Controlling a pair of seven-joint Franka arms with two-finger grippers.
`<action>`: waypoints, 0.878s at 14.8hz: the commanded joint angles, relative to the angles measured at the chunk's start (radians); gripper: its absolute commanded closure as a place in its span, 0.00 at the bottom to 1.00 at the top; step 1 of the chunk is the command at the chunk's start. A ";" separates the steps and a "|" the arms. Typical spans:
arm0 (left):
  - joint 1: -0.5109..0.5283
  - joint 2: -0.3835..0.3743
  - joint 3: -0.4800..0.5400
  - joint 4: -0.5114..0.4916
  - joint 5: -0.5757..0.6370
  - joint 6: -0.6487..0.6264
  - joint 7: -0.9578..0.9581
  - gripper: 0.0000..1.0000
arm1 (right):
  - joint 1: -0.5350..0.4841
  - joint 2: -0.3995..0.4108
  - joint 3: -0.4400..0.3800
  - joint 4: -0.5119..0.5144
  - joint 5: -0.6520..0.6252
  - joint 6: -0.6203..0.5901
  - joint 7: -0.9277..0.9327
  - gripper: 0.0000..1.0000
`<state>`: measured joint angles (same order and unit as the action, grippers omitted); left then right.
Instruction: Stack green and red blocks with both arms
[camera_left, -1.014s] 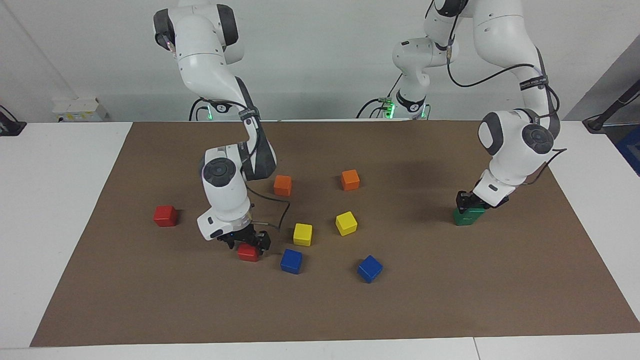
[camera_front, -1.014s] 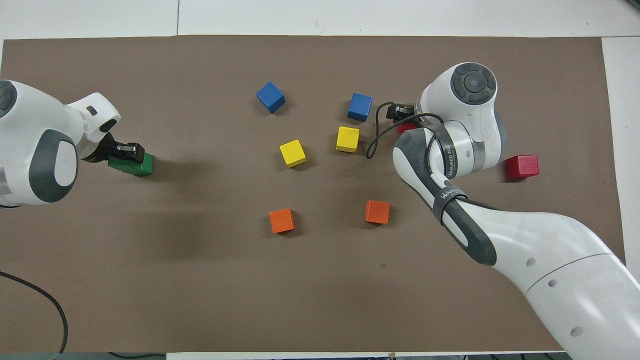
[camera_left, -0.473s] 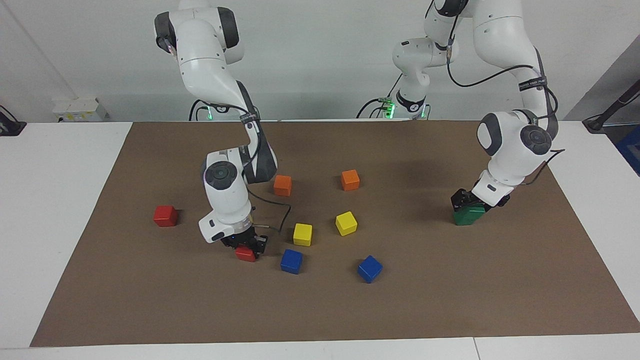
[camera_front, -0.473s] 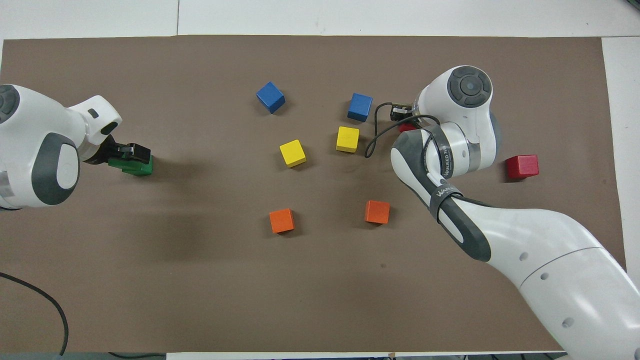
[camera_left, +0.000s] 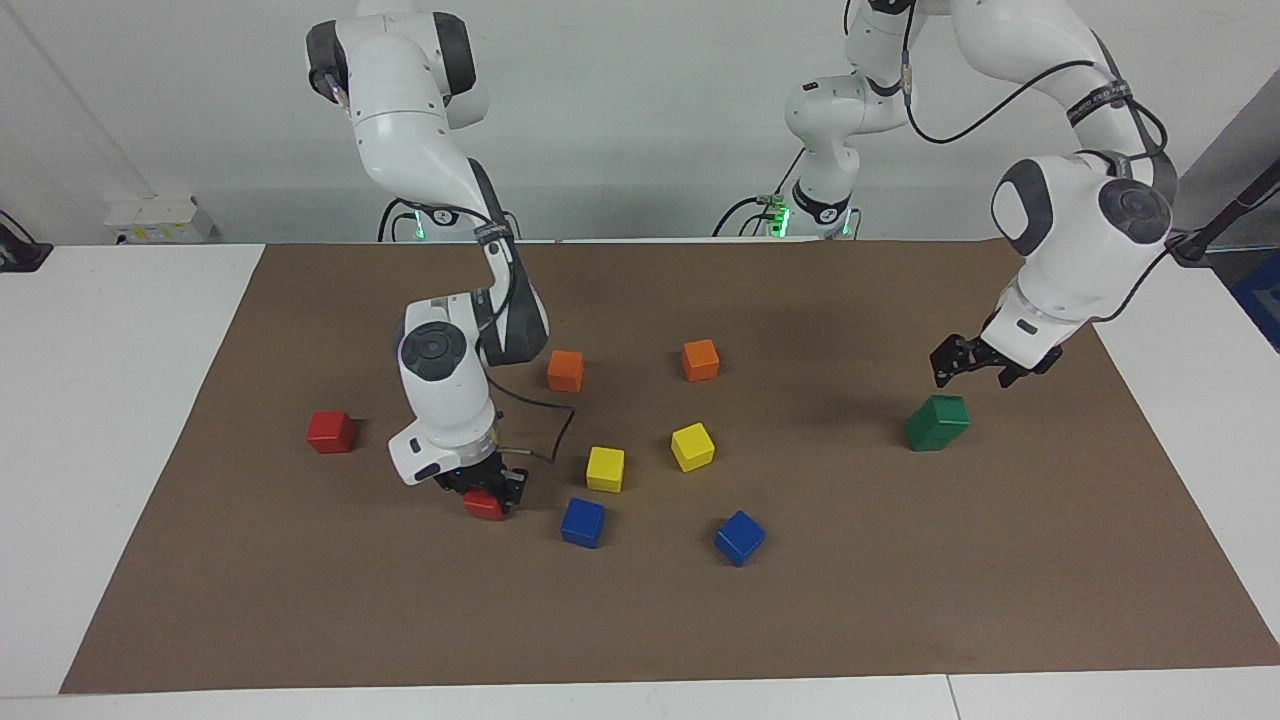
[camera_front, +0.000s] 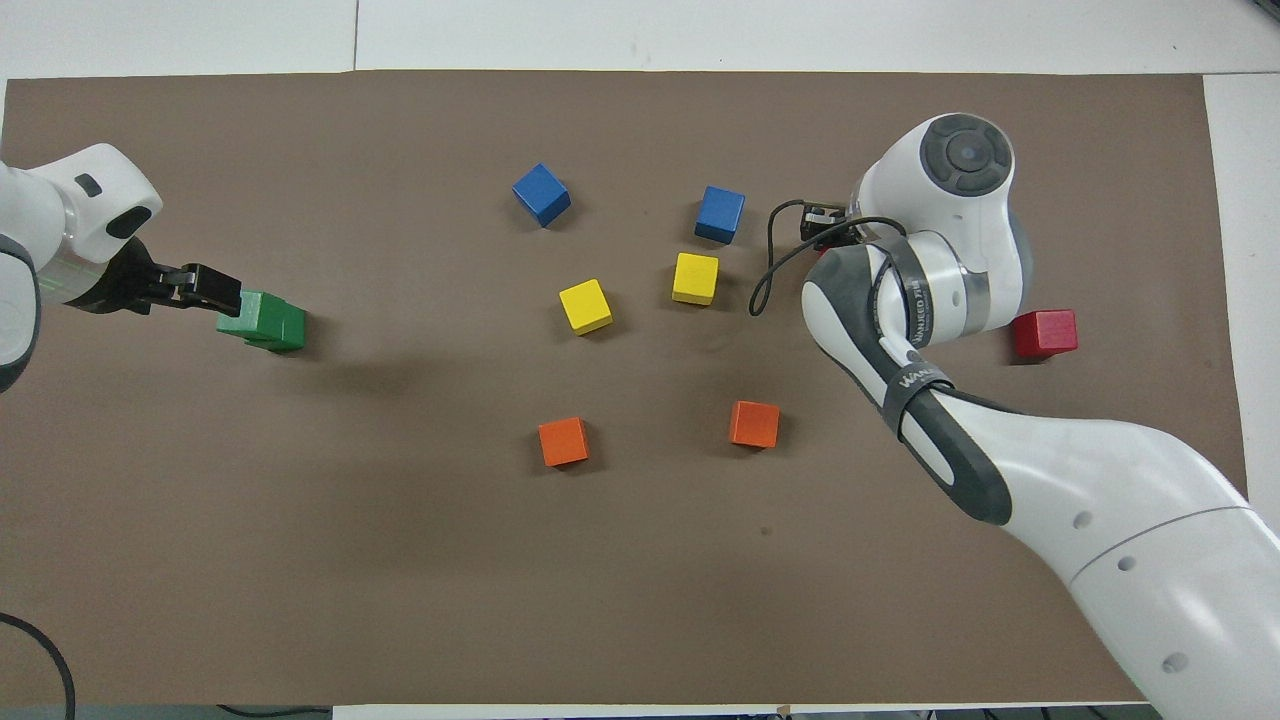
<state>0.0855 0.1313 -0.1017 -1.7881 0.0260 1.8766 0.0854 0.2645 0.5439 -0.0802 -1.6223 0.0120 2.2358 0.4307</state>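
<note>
The facing view shows the right gripper (camera_left: 487, 488) clamped on a red cube (camera_left: 484, 505), nearly hidden overhead; the left gripper (camera_left: 968, 362) hangs spread wide, clear above the green stack (camera_left: 937, 422).

A brown mat (camera_left: 900, 600) covers most of the white table (camera_left: 120, 400). On the mat lie two orange cubes (camera_left: 565, 370) (camera_left: 700, 360), nearest to the robots. Two yellow cubes (camera_left: 605, 468) (camera_left: 692, 446) lie farther from the robots. Two blue cubes (camera_left: 582, 522) (camera_left: 739, 537) lie farthest. All six stand apart, none touching another.
</note>
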 joint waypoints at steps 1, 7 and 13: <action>-0.010 -0.074 0.002 -0.017 -0.015 -0.060 -0.027 0.00 | -0.100 -0.149 0.014 -0.074 0.000 -0.106 -0.157 1.00; -0.030 -0.191 -0.003 -0.017 -0.015 -0.181 -0.032 0.00 | -0.284 -0.361 0.013 -0.345 0.000 -0.047 -0.439 1.00; -0.101 -0.211 0.037 -0.014 -0.015 -0.226 -0.067 0.00 | -0.369 -0.406 0.014 -0.468 0.000 0.088 -0.543 1.00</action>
<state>0.0136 -0.0681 -0.1017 -1.7884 0.0243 1.6652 0.0313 -0.0915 0.1749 -0.0834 -2.0363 0.0121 2.2823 -0.0948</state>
